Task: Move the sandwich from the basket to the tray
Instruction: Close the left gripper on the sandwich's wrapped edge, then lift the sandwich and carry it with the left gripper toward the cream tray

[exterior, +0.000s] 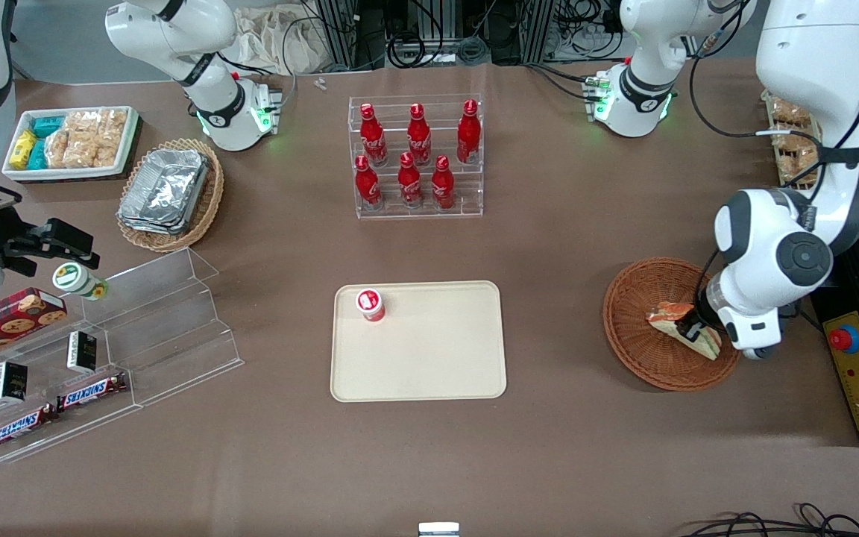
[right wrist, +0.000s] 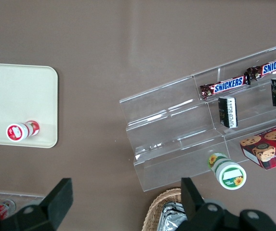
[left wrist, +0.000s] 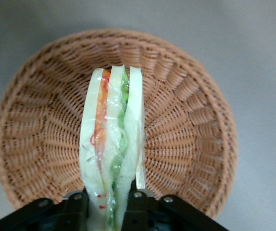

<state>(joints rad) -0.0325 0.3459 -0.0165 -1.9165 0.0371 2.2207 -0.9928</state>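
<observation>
A brown table (exterior: 564, 246) carries the round wicker basket (exterior: 642, 339) toward the working arm's end. Over the basket, the tool (left wrist: 106, 198) is closed on the sandwich (left wrist: 111, 144), whose wedge sits between its fingers, layers upright. The beige tray (exterior: 437, 358) lies well apart, holding a small red bottle (exterior: 370, 304).

Brown table (exterior: 564, 246) under even light; metal frame posts (exterior: 429, 30), black cables (exterior: 467, 48) along edge.

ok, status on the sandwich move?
End effector over basket, shut on sandwich. Sandwich still above basket, not at tray. Small red-capped bottle stands on tray's corner; rest bare.
</observation>
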